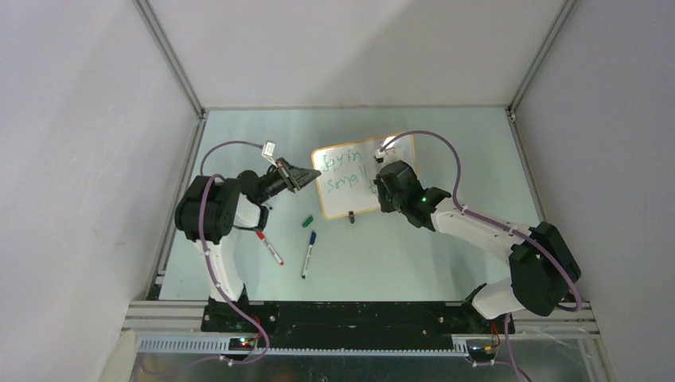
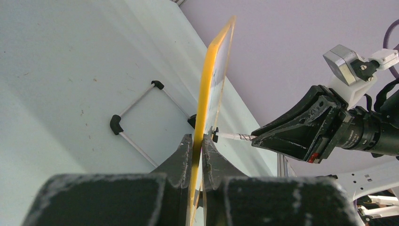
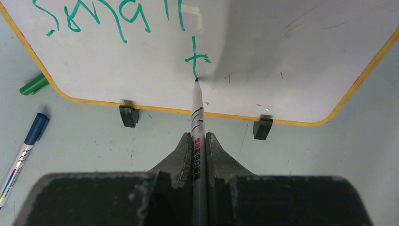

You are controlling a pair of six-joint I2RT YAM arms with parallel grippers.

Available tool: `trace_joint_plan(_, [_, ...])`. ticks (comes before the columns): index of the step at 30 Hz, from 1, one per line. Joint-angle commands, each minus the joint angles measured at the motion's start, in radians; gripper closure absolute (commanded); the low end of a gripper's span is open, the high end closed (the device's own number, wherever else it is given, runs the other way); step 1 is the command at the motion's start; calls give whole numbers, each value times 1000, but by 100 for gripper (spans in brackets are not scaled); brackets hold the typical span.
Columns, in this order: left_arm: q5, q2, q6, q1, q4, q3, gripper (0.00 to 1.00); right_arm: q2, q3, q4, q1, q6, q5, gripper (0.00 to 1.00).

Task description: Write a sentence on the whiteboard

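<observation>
Works over the pale green table (image 1: 446, 263), with all activity at centre of the top view. Reaches in from lower left with the left arm (image 1: 208, 213), folded at the elbow and pointed rightward; reaches in from lower right with the right arm (image 1: 477, 227), stretched diagonally up and left and bent at the wrist toward the writing face. Holds the whiteboard (image 1: 350, 203) at centre frame, standing on its lower edge, so as to present a steady surface. Clamps the left gripper (image 2: 197, 141) on the board's orange-yellow side edge, one finger on each face, judged as bracing against the push of writing. Grips the green marker (image 3: 197, 122) in the right gripper (image 3: 199, 137), fingers closed on the barrel, with the tip touching the board low and centre in the right wrist view. Shows the sentence (image 1: 344, 181) part done: "Joy in" above "Small", then a lone "t" (image 3: 196, 59), with the tip at the foot of its stem. Judged as the start of the last word, with the remaining letters not yet written. Stands the board on two black clip feet (image 3: 128, 115), with a wire prop (image 2: 115, 123) behind it in the left wrist view. Leaves a blue marker (image 1: 308, 255), a red marker (image 1: 270, 248) and a green cap (image 1: 307, 221) loose on the table, lower left of the board and apart from both grippers.
</observation>
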Motion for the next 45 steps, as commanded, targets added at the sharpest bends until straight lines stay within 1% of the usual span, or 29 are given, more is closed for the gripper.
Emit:
trace_joint_plan(1, [12,-19,1,-10,47,10,100,-41,-10,-3,8,14,13,100])
trace_joint_plan(8, [11,-21,2,-10,47,8,100,-46,-11,-7,3,14,38,100])
trace_joint_plan(22, [11,-21,3,-10,47,7,100,-94,22,18,-18,1,-9,100])
trace_joint_plan(45, [12,-21,3,-10,47,8,100,-9,115,33,-54,-3,7,100])
